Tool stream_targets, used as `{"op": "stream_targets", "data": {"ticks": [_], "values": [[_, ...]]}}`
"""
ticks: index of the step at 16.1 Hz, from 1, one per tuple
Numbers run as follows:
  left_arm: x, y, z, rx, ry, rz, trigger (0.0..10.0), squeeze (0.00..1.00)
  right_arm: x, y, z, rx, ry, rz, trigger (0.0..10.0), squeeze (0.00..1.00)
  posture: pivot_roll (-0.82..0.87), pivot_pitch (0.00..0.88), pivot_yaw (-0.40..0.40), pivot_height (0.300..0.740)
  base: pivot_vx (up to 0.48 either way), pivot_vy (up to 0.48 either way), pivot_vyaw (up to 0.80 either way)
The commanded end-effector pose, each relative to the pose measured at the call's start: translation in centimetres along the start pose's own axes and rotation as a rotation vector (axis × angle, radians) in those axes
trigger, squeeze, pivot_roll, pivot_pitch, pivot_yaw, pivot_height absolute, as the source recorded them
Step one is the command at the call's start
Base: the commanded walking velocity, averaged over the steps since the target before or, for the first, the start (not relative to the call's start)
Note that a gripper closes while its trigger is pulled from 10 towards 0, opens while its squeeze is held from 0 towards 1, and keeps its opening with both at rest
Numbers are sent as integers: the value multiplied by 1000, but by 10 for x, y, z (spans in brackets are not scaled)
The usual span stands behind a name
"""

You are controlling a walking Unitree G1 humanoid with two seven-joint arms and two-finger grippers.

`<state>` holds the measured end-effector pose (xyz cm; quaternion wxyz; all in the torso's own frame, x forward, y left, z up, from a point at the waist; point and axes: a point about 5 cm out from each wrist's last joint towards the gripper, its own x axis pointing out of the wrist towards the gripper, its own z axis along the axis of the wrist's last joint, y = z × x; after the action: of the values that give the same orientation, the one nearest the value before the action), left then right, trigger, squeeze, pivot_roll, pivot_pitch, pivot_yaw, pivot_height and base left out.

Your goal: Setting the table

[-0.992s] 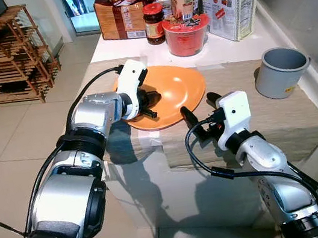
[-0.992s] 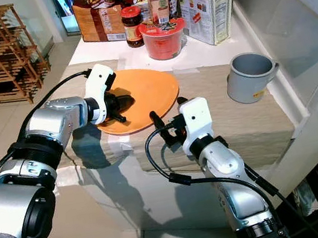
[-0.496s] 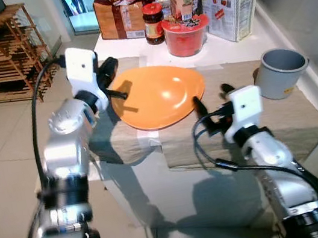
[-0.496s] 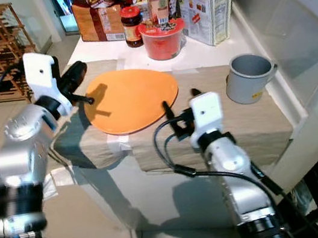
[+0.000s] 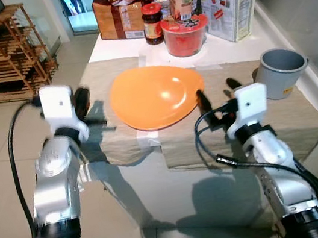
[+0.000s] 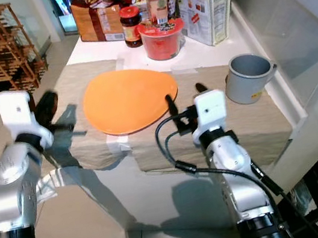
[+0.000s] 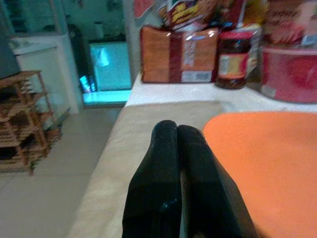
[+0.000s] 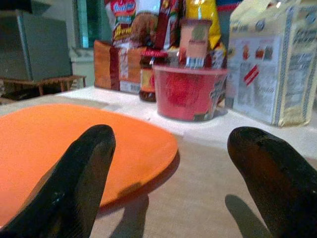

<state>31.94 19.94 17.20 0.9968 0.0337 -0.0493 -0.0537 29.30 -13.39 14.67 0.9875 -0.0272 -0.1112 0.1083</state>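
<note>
Plate, round, orange, plastic point(image 5: 156, 95), flat on beige cloth mat point(image 5: 281, 117), apparently placed; left gripper point(image 7: 176, 148) pressed together beside rim; right gripper point(image 5: 216, 93) spread, near opposite edge.

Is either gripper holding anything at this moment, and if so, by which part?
Nothing is held. The left gripper has its jaws shut on nothing, off the orange plate. The right gripper has its jaws open, beside the plate's rim.
</note>
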Motion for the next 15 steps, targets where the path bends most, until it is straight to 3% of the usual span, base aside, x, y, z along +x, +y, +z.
{"op": "stream_targets", "data": {"ticks": [1,4,5,7,10,15], "values": [[0,-1,2,4,-13,3,10000,0,2,-3,4,3,-29,-18,10000,0,-41,0,45,736,0,0,0],[-18,-7,-13,-21,49,2,10000,0,-8,-8,1,-56,-52,-36,10000,0,-47,0,50,736,0,0,0],[-40,-8,-23,-67,103,18,10000,0,-18,-14,-3,-67,-30,-59,10000,0,-48,0,54,736,0,0,0],[-61,-15,-24,-79,126,10,10000,0,-32,-18,-6,-75,-7,-80,10000,0,-43,0,54,736,0,0,0],[-64,-27,-17,-64,84,-40,10000,0,-43,-14,-9,-65,5,-90,10000,0,-35,0,51,736,0,0,0],[-48,-28,-12,-65,83,-62,10000,0,-35,-7,-8,-44,3,-49,10000,0,-51,0,51,736,0,0,0]]}}
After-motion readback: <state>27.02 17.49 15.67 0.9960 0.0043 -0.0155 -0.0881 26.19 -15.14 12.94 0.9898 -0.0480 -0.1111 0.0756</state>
